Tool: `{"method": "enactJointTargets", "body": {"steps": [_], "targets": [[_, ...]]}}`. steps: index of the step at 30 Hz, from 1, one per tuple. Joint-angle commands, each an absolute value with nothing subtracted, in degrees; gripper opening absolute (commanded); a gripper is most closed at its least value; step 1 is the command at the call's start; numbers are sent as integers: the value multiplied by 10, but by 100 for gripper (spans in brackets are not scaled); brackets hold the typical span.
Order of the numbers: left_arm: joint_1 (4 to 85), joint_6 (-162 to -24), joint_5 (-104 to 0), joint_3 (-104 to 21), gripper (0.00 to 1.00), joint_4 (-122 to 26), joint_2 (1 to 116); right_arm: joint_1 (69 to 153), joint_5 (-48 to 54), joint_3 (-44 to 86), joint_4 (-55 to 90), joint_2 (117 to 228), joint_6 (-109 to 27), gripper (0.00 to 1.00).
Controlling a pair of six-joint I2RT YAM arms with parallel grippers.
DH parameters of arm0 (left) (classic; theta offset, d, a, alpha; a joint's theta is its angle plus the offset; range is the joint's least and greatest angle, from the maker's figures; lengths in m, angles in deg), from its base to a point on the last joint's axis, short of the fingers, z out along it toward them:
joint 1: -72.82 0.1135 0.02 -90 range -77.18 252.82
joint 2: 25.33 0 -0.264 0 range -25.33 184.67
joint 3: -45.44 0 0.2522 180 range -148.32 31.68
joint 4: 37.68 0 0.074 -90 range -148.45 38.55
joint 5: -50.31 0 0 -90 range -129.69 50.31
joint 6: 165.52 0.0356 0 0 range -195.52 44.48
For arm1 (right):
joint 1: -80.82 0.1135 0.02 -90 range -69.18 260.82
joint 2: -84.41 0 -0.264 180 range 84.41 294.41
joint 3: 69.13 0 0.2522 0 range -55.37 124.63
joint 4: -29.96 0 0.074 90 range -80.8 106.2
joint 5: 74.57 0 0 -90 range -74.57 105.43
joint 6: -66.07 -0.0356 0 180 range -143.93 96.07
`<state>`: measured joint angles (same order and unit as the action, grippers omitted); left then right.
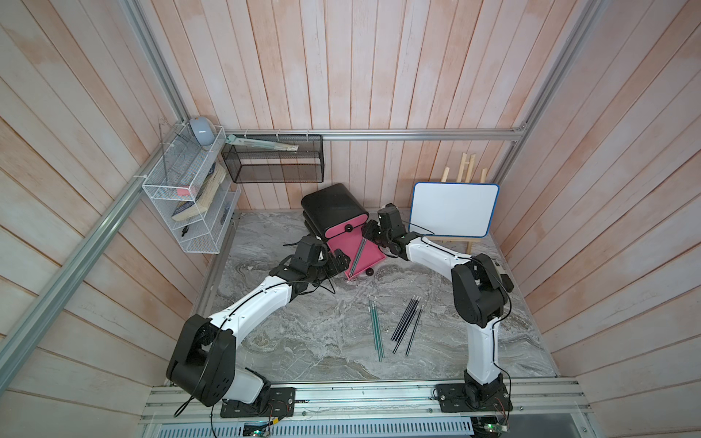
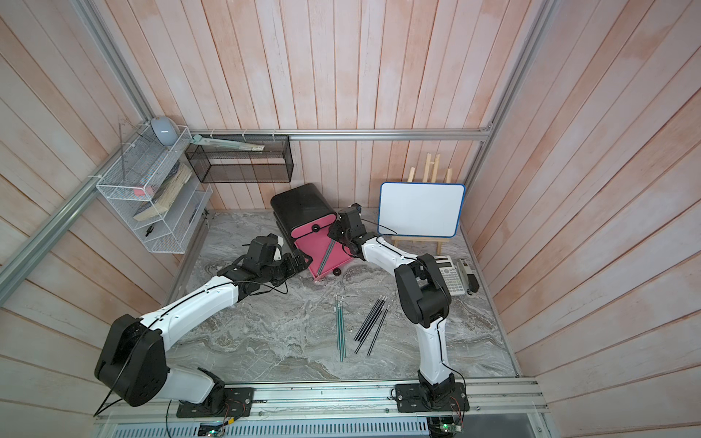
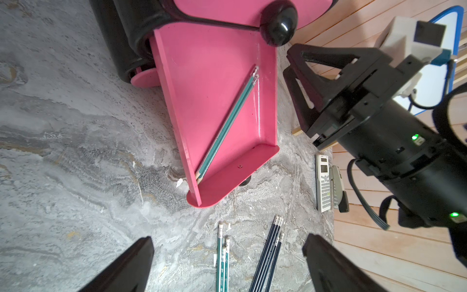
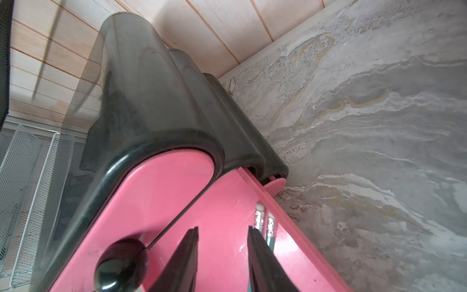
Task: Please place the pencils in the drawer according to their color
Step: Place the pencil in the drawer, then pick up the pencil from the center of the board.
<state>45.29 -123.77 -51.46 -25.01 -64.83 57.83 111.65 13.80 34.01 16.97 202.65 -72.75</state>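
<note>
Right jaws apart, pencils diagonal across open drawer

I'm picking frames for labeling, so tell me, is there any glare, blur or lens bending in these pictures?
In both top views the wall planks bow outward from wide-lens distortion, and the light is even. Left wrist view: a bright glint on the black knob. Right wrist view: the glossy cabinet mirrors the wall planks, and the black knob looks soft.

Pink drawer, black cabinet, teal-green pencils, black pencils, grey marbled tabletop, blue-rimmed white board
</note>
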Motion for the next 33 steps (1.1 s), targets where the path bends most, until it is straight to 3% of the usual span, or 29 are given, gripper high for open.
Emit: {"method": "enactJointTargets", "body": {"steps": [1,20,33], "targets": [[457,-1239,-518,-246,100,-629,569,1120,132,330,155,1984,-707,38],[456,-1194,-501,-141,99,-653,476,1209,161,82,43,1781,-615,38],[421,-1207,-508,-98,99,-643,473,1256,179,-7,-12,1785,-628,37]]}}
